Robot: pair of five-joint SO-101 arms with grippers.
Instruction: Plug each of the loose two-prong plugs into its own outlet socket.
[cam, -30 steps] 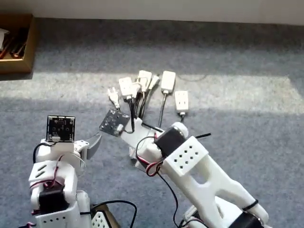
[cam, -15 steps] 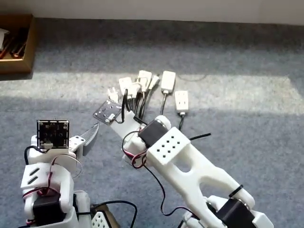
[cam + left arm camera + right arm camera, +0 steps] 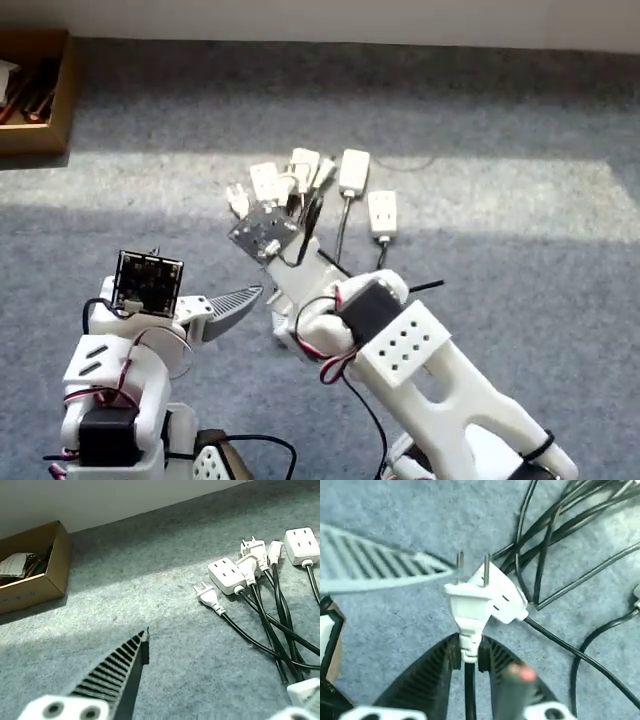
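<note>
Fingers of the left gripper (image 3: 143, 639) are spread wide apart with nothing between them. Just beside one tip are the prongs of the plug (image 3: 479, 600), which the right gripper (image 3: 468, 652) pinches by the neck, where the black cord leaves the body. The plug's long axis runs in line with the right fingers, prongs pointing straight away from them. It is white moulded plastic with a flared shoulder. The prongs are two thin, flat, parallel metal blades.

In the high view, a loose plug (image 3: 238, 201) lies on the carpet (image 3: 520, 290) at 12 o'clock from the left gripper's tip. Beyond it, fanning toward 1 and 2 o'clock, are the sockets (image 3: 353, 170), white rounded blocks. In the left wrist view their slotted faces seem to point up. Black rubbery cords (image 3: 343, 232) trail from them toward 6 o'clock, crossing one another. The carpet is grey and short-piled.

The right arm is nearer the sockets and carries a plug, but the coming move is likely the open left gripper closing in on that plug, to take or turn it. A light socket on carpet may slide or tilt under a later push.
</note>
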